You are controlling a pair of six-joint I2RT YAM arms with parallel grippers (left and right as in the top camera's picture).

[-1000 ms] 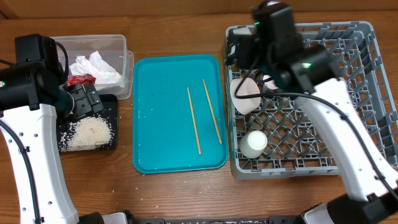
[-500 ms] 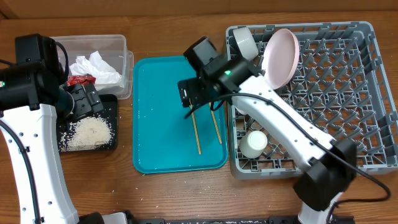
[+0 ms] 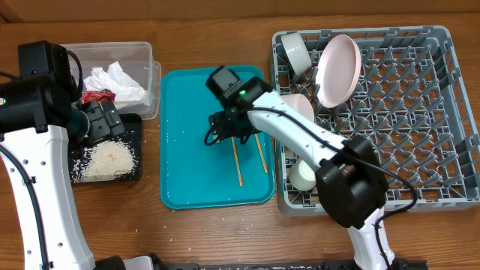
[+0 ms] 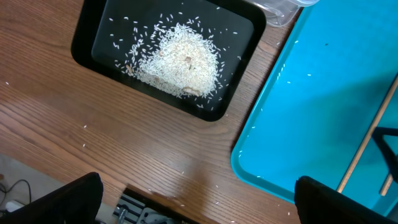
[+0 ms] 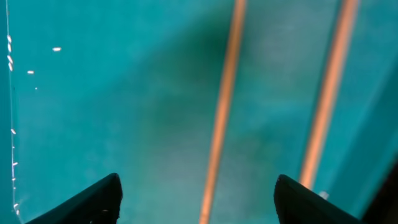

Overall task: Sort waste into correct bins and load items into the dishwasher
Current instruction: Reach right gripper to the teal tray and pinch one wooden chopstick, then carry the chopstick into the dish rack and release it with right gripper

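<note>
Two thin wooden chopsticks (image 3: 238, 163) lie lengthwise on the teal serving tray (image 3: 187, 150). My right gripper (image 3: 229, 132) hovers low over their far ends, open. In the right wrist view the left chopstick (image 5: 221, 124) runs between the fingertips of the right gripper (image 5: 199, 202) without touching them, and the other chopstick (image 5: 326, 93) lies outside the right finger. The grey dishwasher rack (image 3: 420, 165) holds a pink plate (image 3: 337, 71), a white bowl (image 3: 296, 51) and a white cup (image 3: 304, 174). My left gripper (image 3: 97, 120) hangs open and empty above the black tray (image 3: 135, 171) of rice crumbs (image 4: 180, 59).
A clear tub (image 3: 142, 52) at the back left holds a white napkin (image 3: 116, 81) and a red wrapper (image 3: 96, 96). Loose rice grains dot the wood by the table's front edge (image 4: 155, 186). Another white dish (image 3: 300, 109) leans in the rack's left side.
My right arm has swung from the rack, leaving the pink plate upright there, across to the teal tray and down over the chopsticks. The left arm has not moved.
</note>
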